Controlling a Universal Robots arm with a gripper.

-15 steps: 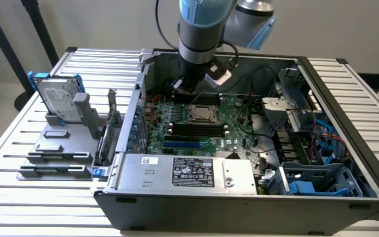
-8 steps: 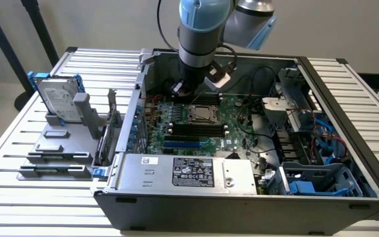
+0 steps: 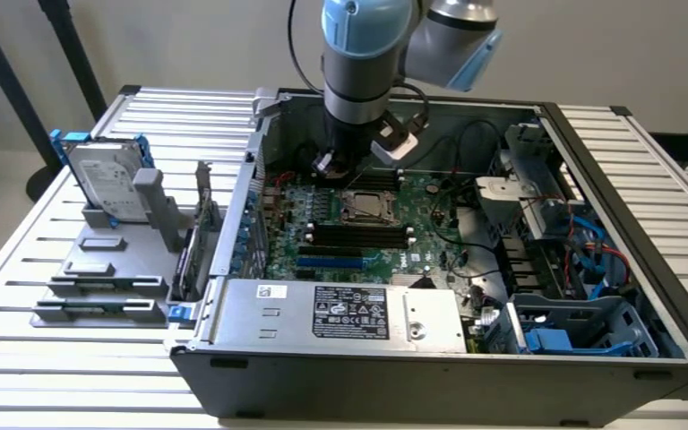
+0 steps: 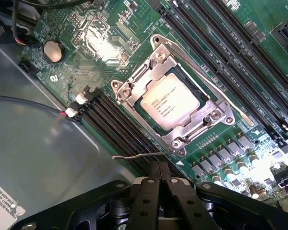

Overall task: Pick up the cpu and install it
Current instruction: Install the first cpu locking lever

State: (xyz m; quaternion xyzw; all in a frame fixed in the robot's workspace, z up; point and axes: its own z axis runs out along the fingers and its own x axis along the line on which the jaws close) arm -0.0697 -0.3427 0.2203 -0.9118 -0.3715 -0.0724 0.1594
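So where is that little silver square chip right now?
The small silver square cpu sits in its metal socket frame on the green motherboard, between black memory slots, inside the open computer case.

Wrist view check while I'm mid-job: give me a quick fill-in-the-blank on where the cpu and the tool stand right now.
1. The cpu lies inside the metal ____ on the motherboard.
2. The tool has its fingers pressed ____, with nothing between them.
3. In the exterior view, the hard drive stands ____ the computer case, on the exterior view's left.

Missing words: socket frame; together; outside
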